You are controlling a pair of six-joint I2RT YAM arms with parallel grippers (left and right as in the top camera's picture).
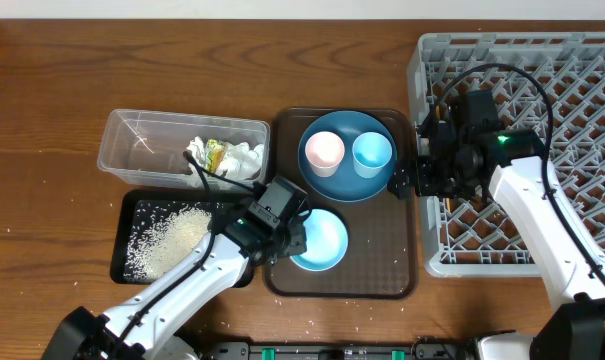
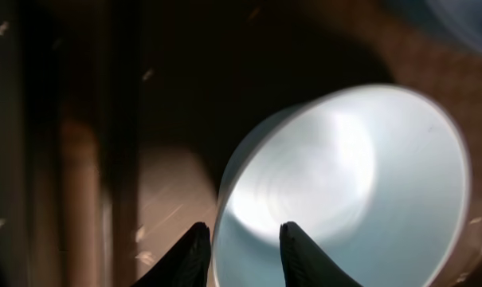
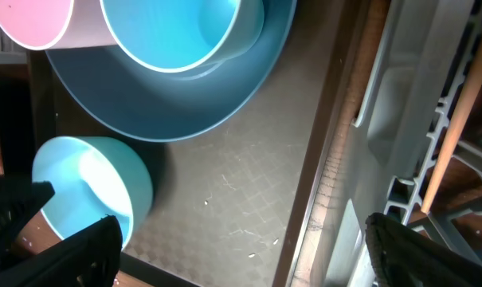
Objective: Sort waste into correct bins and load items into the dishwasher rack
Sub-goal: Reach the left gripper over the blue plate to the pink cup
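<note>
The white bowl (image 1: 322,243) with its pale blue inside sits at the front of the brown serving tray (image 1: 382,275). My left gripper (image 1: 294,237) is open, with its fingers (image 2: 241,243) astride the bowl's left rim (image 2: 344,167), one inside and one outside. The blue plate (image 1: 357,180) carries the pink cup (image 1: 324,152) and the light blue cup (image 1: 372,153). My right gripper (image 1: 419,180) is open and empty (image 3: 248,255) over the tray's right edge, beside the grey rack (image 1: 572,90). A wooden stick, maybe a chopstick (image 3: 457,119), lies in the rack. The carrot is out of view.
The clear tub (image 1: 142,140) at the back left holds white tissues (image 1: 244,158) and the green-yellow wrapper (image 1: 215,152). The black tray (image 1: 127,215) in front of it holds rice (image 1: 172,240). A few rice grains (image 3: 248,235) lie on the serving tray.
</note>
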